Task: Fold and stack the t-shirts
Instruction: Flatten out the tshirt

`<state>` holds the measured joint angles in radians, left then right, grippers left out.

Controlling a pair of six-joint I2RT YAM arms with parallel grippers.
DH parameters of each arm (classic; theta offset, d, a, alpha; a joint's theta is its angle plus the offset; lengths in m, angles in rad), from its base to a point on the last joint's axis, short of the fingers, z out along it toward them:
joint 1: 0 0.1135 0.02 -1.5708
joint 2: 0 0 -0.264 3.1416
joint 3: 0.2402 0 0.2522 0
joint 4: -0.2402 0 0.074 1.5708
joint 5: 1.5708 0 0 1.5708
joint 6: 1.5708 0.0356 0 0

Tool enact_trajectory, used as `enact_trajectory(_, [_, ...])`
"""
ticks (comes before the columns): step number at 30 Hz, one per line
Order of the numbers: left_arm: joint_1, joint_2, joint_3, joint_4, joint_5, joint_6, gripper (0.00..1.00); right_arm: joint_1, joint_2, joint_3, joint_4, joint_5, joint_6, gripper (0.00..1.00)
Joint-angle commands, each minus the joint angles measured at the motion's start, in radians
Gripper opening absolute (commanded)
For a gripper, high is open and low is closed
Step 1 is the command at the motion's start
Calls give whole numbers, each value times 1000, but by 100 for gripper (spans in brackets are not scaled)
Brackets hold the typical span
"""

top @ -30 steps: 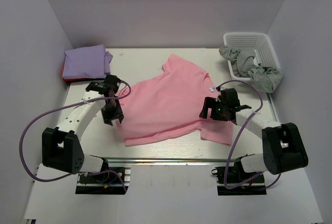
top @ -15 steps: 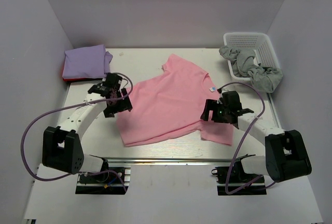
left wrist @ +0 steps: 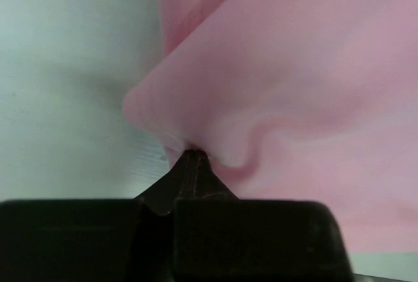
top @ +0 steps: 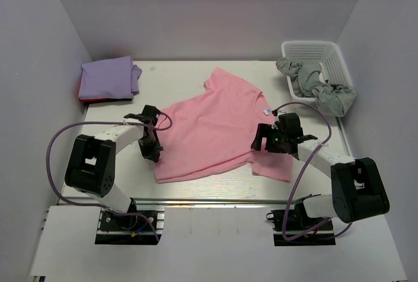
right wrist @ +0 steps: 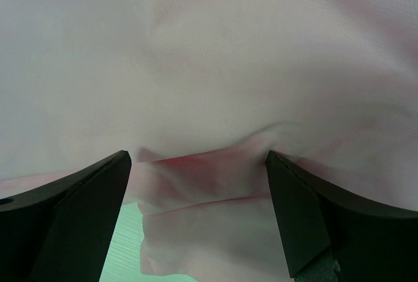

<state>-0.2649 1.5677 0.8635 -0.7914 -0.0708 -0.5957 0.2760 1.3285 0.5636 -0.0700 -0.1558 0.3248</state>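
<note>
One sliver of red shirt shows; left gripper pinches pink t-shirt, right gripper gapes.

Top external: fixed high behind both arm bases, facing down and forward, far enough to take in the whole table and the light pink t-shirt. Left wrist: just behind the left gripper, looking along its pressed-together jaws, very near the shirt's edge, with cloth ahead and right of the jaws and bare table left of them. Right wrist: behind the right gripper, looking out between wide-set jaws at close cloth filling the gap and beyond; all three views share that shirt.
</note>
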Motion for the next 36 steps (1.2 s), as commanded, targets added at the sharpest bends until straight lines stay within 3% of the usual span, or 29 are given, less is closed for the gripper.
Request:
enact_trajectory(1, [-2, 6, 84, 61, 14, 19, 0, 0, 43, 18, -8, -2, -1, 90])
enact_trajectory(10, [-2, -77, 224, 89, 29, 102, 0, -4, 47, 53, -45, 65, 3, 90])
enact_trajectory(16, [16, 53, 353, 158, -7, 122, 0, -8, 142, 122, -57, 99, 33, 90])
enact_trajectory(20, [16, 164, 447, 62, -7, 131, 0, -8, 179, 179, -88, 82, 14, 90])
enact_trajectory(22, [16, 175, 425, 47, 3, 131, 19, -6, 185, 196, -91, 88, -4, 90])
enact_trajectory(23, [16, 163, 387, 35, -6, 131, 34, -11, 192, 203, -100, 90, -7, 90])
enact_trajectory(29, [-7, 5, 200, 54, 101, 145, 58, -5, 207, 223, -77, 13, -24, 90])
enact_trajectory(33, [-7, -18, 132, -8, 28, 105, 62, -8, 183, 203, -54, 1, -26, 90])
enact_trajectory(36, [-7, -9, 88, 36, 5, 96, 62, -8, 166, 185, -44, -14, -32, 90])
